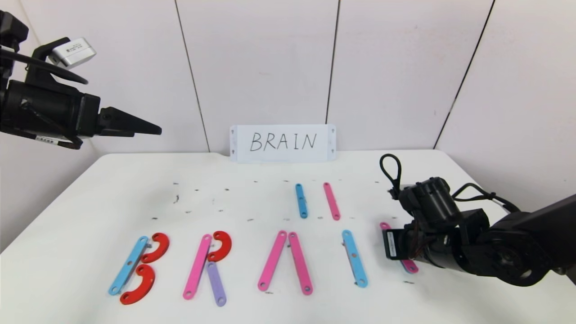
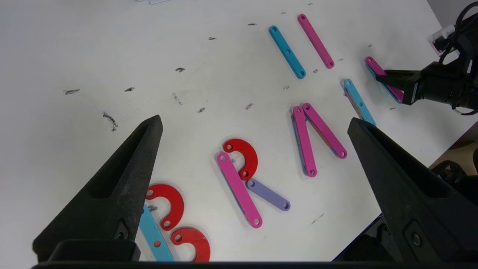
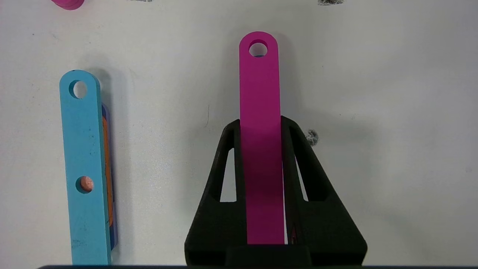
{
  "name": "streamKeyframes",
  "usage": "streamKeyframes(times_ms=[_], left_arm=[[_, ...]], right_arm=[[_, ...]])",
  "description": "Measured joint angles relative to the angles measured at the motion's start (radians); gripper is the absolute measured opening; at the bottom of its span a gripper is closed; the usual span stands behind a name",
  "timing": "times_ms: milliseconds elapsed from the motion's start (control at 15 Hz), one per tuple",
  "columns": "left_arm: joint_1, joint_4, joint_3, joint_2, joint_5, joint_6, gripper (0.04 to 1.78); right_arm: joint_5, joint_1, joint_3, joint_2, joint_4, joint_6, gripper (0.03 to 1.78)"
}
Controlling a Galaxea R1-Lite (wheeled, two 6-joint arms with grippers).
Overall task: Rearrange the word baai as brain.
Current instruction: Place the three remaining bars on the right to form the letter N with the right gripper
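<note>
White table (image 1: 90,198), matte and scuffed with dark marks, carries the whole layout; the handwritten BRAIN card (image 1: 282,143) leans on the wall as the reference. The word (image 1: 216,265) runs along the near edge: B, R, an A without crossbar, then a light-blue I bar (image 1: 354,258), all flat, rigid, hole-punched plastic. A spare blue bar (image 1: 301,200) and pink bar (image 1: 331,201) lie farther back, likely stock for the N. Right gripper (image 3: 261,125) sits low, fingers pinched on the edges of a pink bar (image 3: 259,93) just beside the I, probably the N's first stroke. Left gripper (image 2: 254,127) is parked high on the left, fingers spread, empty.
</note>
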Motion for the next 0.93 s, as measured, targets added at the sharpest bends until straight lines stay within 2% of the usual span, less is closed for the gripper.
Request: streamKeyframes(times_ms=[200,400,533,733,933], left_arm=[[0.000,0.000,0.000,0.000,-0.001,0.000,1.74],[0.000,0.000,0.000,0.000,0.000,0.000,1.74],[0.000,0.000,0.000,0.000,-0.001,0.000,1.74],[0.000,0.000,0.000,0.000,0.000,0.000,1.74],[0.000,0.000,0.000,0.000,0.000,0.000,1.74]], right_arm=[[0.003,0.000,0.001,0.000,0.000,-0.001,0.32],[0.003,0.000,0.003,0.000,0.002,0.000,0.49],[0.003,0.000,0.003,0.000,0.003,-0.001,0.75],[0.003,0.000,0.003,0.000,0.002,-0.001,1.29],[0.003,-0.003,-0.012,-0.007,0.006,-0.002,1.62]])
